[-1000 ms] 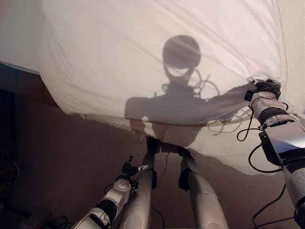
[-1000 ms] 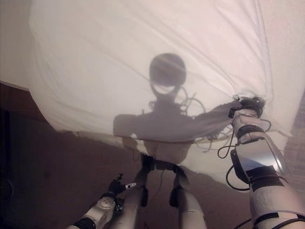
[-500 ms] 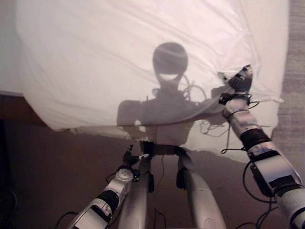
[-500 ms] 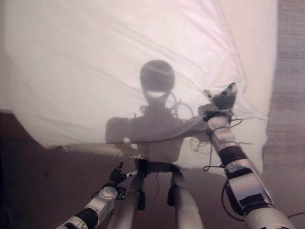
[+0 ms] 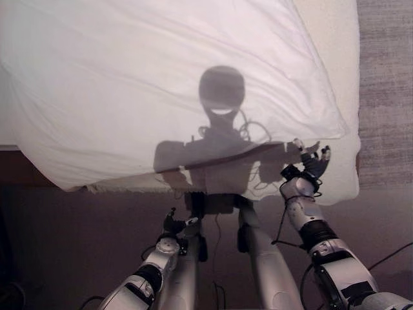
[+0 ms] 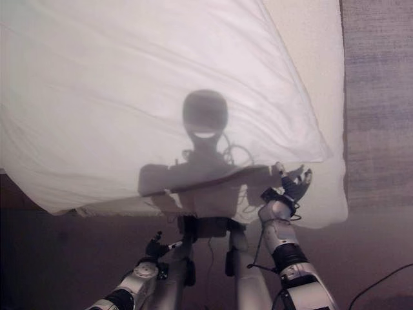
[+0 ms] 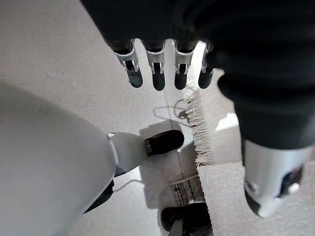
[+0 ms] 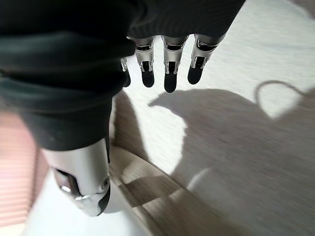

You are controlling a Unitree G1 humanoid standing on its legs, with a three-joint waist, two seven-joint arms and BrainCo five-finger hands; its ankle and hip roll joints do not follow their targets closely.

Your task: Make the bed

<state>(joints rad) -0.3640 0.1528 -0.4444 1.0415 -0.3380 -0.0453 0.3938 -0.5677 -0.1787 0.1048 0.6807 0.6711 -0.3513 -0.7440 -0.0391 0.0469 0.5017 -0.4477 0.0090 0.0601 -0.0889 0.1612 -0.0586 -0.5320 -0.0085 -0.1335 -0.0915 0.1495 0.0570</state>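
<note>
- While the robot looks down over the foot of the bed, the white, softly creased duvet [image 5: 129, 84] lies spread across the bed, and it serves as the landmark for the rest.
- Left of the duvet's lower left corner, a dark strip of the bed's side [image 5: 16, 175] shows beneath the overhanging cloth, with the dim brown floor [image 5: 71, 245] below it.
- The duvet's near hem [image 5: 122, 187] hangs over the foot of the bed, its edge ragged and slightly folded under.
- Below the hem, well apart from the duvet, the left hand [image 5: 173, 226] hangs low by the robot's side; in the left wrist view its fingers [image 7: 158, 73] are straight and relaxed, holding nothing, above pale floor and the fringed edge of a beige rug [image 7: 199, 123].
- Under the duvet's right corner, the cream mattress sheet [image 5: 339, 174] shows as a lower layer and runs up along the duvet's right edge to the top of the view.
- Just below that right corner, the right hand [image 5: 312, 165] is raised in front of the mattress sheet, palm down, released, with fingers and thumb spread; no cloth is in it.
- In the right wrist view its fingers [image 8: 170, 73] are straight and apart from the white bedding [image 8: 246, 98] beyond them.
- Right of the duvet and the mattress sheet, a grey woven carpet [image 5: 387, 90] covers the floor beside the bed.
</note>
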